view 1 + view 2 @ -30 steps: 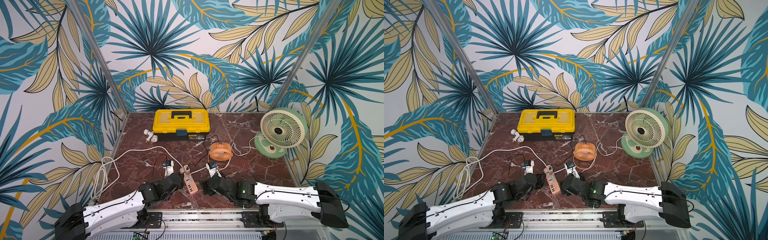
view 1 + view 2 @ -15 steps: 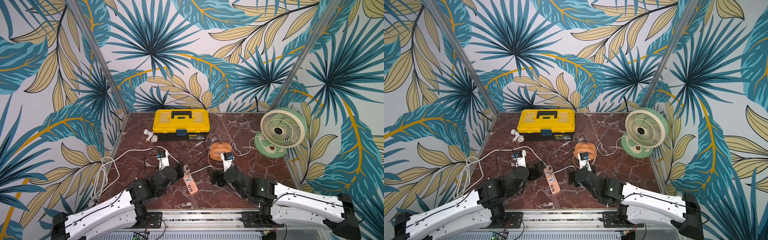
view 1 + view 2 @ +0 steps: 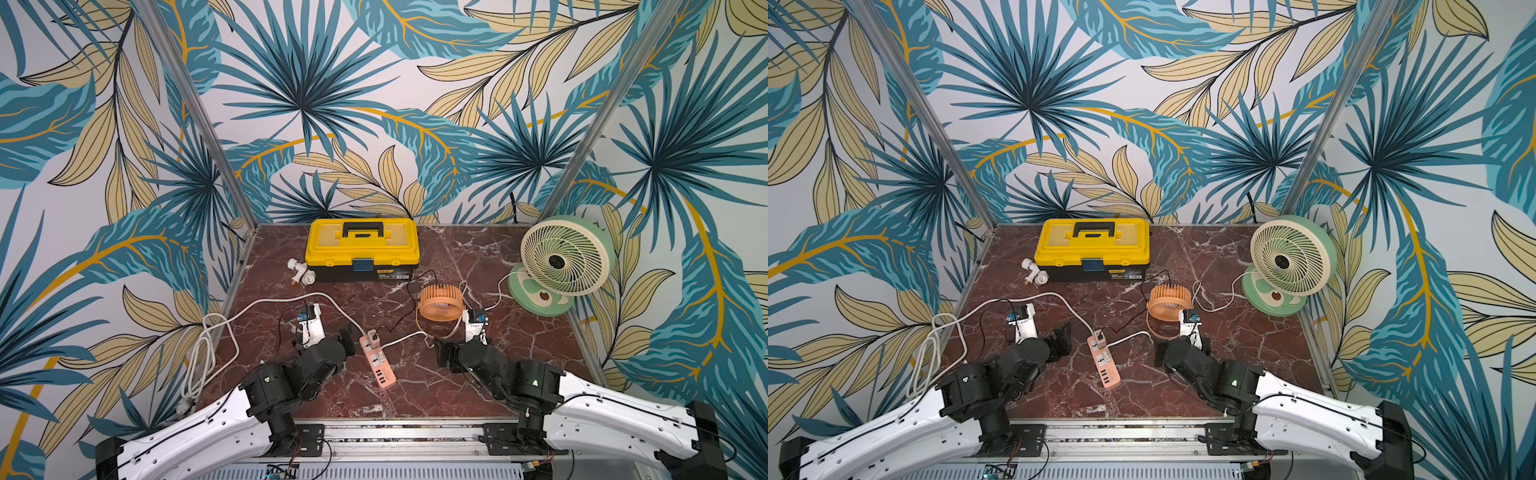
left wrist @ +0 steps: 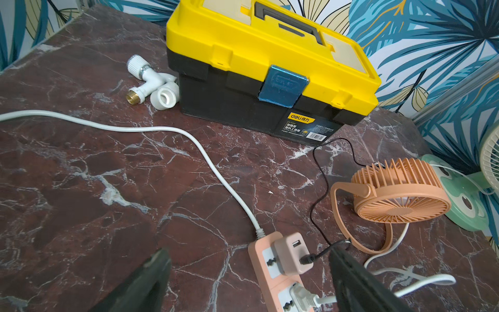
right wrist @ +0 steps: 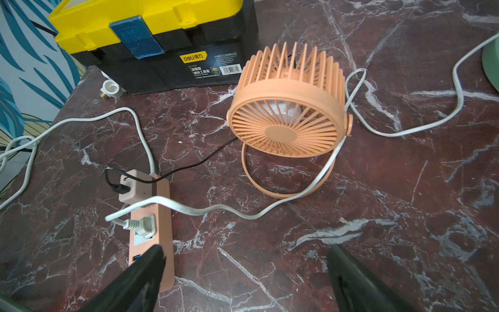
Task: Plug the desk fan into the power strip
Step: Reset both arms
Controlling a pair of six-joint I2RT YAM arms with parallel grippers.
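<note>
The power strip (image 3: 384, 374) lies mid-table, at seven o'clock from the small orange fan (image 3: 440, 302). The green desk fan (image 3: 565, 257) has its white plug (image 5: 144, 227) seated in the strip's socket. That likely explains why the left gripper (image 4: 248, 263) at nine o'clock and the right gripper (image 5: 246, 254) at three flank the strip wide apart and empty.

White arm links (image 3: 623, 428), black joints (image 3: 270, 386) — thin black cables (image 3: 279, 332), green indicator light (image 3: 536, 382); black jaws.

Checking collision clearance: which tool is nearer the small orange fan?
Right. The right tool sits open just in front of the small orange fan, on the robot's side of it. The left tool is further off, on the other side of the power strip.
</note>
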